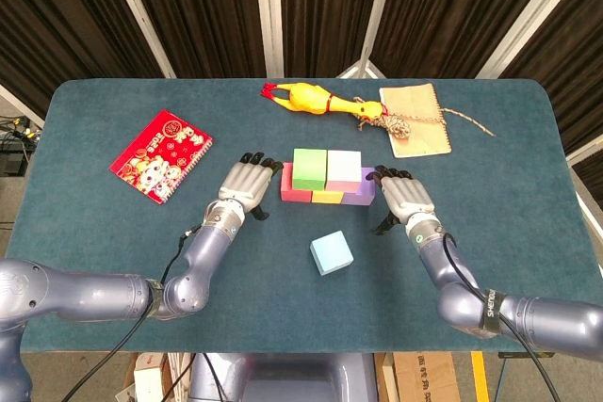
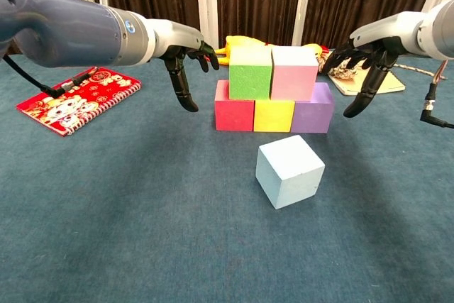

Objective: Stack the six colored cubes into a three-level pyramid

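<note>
Six cubes sit on a dark teal table [image 1: 528, 138]: five are stacked near its middle and one lies loose. The bottom row of the stack has three cubes side by side, a red cube [image 2: 234, 110], a yellow cube [image 2: 274, 115] and a purple cube [image 2: 314, 111]. Two more rest on top of that row, a green cube [image 2: 250, 73] and a pink cube [image 2: 294, 72], touching each other. One light blue cube [image 2: 290, 171] lies alone on the table in front of the stack, turned at an angle. Just left of the stack hovers the left hand [image 1: 247, 181], fingers spread and holding nothing. Just right of the stack hovers the right hand [image 1: 403, 197], fingers likewise spread and empty. Behind the stack lie one yellow rubber chicken [image 1: 318, 101] and one tan notebook [image 1: 415, 119]; one red booklet [image 1: 161, 154] lies far left of it.
</note>
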You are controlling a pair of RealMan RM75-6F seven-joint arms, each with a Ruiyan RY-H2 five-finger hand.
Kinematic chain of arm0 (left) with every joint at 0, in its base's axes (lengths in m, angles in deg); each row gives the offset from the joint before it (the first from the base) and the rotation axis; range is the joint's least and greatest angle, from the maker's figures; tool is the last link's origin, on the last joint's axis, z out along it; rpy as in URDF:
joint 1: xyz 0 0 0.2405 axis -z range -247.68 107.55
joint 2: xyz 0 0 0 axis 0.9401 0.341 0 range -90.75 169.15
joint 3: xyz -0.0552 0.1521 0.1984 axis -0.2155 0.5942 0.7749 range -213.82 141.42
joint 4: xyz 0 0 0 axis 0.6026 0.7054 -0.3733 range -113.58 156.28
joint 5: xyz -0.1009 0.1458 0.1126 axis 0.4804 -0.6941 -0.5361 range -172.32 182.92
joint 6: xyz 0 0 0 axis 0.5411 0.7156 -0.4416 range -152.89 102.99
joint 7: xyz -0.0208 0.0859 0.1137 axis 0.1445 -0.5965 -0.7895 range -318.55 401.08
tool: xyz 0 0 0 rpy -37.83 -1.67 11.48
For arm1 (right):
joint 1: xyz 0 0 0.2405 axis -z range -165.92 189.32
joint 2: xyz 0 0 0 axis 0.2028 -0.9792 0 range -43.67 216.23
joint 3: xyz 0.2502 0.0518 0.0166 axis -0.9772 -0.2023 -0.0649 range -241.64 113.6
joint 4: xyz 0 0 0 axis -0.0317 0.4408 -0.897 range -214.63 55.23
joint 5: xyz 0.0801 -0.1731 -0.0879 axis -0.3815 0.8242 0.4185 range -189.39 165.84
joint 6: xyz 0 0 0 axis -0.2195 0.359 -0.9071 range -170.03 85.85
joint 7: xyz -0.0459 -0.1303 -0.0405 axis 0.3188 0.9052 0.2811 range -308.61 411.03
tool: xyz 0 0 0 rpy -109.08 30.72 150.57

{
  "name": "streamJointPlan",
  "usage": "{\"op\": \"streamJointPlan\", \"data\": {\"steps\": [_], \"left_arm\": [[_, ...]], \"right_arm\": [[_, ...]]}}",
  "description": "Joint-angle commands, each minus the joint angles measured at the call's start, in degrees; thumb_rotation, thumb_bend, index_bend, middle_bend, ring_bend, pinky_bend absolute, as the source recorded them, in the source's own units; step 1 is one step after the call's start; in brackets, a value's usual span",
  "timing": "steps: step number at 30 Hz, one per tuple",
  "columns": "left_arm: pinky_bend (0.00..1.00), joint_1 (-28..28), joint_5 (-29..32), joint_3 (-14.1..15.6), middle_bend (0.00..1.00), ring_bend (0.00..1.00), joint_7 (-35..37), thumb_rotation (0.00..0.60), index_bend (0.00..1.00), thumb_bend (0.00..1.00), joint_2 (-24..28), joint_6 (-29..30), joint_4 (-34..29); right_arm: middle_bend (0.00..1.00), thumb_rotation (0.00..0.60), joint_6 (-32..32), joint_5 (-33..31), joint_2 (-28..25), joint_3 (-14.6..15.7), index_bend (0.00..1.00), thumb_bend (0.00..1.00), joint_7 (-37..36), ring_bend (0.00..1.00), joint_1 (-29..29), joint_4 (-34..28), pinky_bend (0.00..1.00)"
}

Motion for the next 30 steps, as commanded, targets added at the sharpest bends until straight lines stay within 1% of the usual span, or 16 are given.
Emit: {"op": "streamJointPlan", "data": {"steps": [1,30], "left_arm": [[0.03,0.20,0.01,-0.18,0.11,0.02,-0.15,0.600,0.16,0.24,-0.36,0.16,0.18],[0.03,1.22,0.52,-1.12,0.11,0.02,-1.84,0.600,0.16,0.24,-2.63,0.64,1.27]], "right_arm": [[0.07,0.600,-0.01,0.01,-0.11,0.07,0.18,0.15,-0.07,0.00,-0.09,-0.11,0.00],[0.07,0.600,-1.47,0.66,-0.70,0.67,0.18,0.15,-2.14,0.00,-1.00,0.02,0.00]]}}
